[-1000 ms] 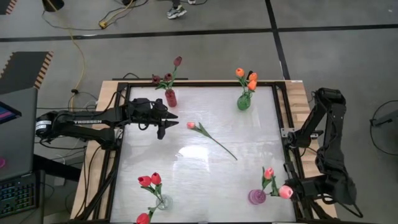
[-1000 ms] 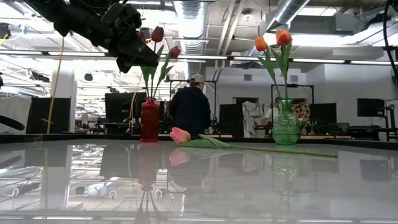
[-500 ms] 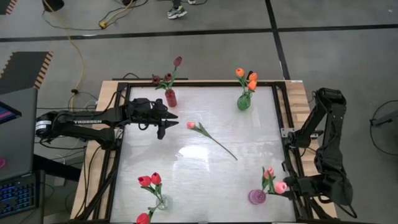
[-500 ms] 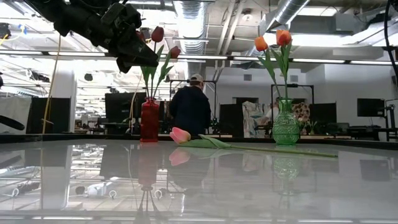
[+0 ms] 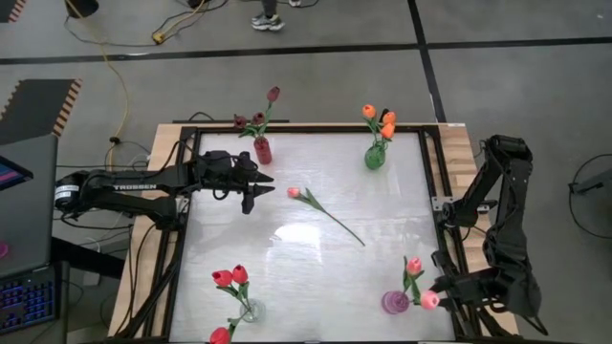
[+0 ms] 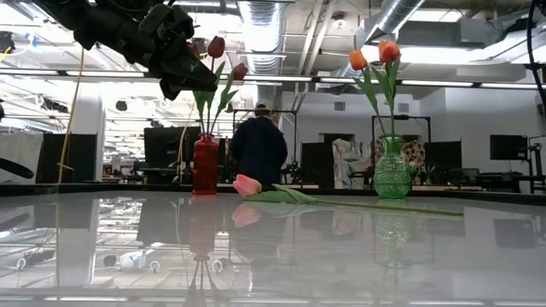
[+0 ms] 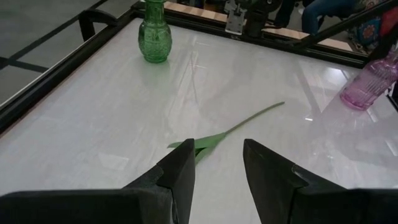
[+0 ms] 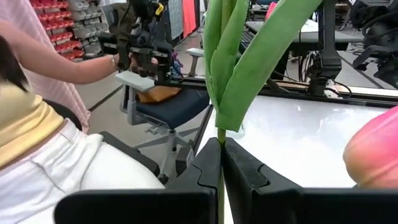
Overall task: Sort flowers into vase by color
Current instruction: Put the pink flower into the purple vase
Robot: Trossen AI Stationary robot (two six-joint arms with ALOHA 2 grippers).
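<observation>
A pink tulip (image 5: pixel 297 192) lies flat on the white table, its green stem (image 5: pixel 339 225) running toward the near right; it also shows in the low view (image 6: pixel 247 185). My left gripper (image 5: pixel 254 192) hovers open just left of its head, with its leaf ahead of the fingers (image 7: pixel 205 140). My right gripper (image 5: pixel 440 291) is at the near right, shut on a second pink tulip (image 5: pixel 430 300) beside the purple vase (image 5: pixel 393 303). That vase holds one pink tulip (image 5: pixel 413 265). My right gripper pinches the second tulip's thin green stem (image 8: pixel 221 138) between its two fingers, just under the leaves (image 8: pixel 233 68). It comes in about level from the table's right side. The tulip is lifted clear, and its pink head (image 8: pixel 373 155) shows close beside the fingers.
A red vase (image 5: pixel 261 150) with maroon tulips and a green vase (image 5: pixel 374 157) with orange tulips stand at the far edge. A clear vase (image 5: pixel 247 311) with red tulips is near left. A black frame (image 5: pixel 182 239) rims the table. People are in the room behind.
My right gripper has carried its pink tulip a little toward the table's left, nearer the purple vase, and the head has dipped slightly toward the near edge. The tulip on the table has not moved.
</observation>
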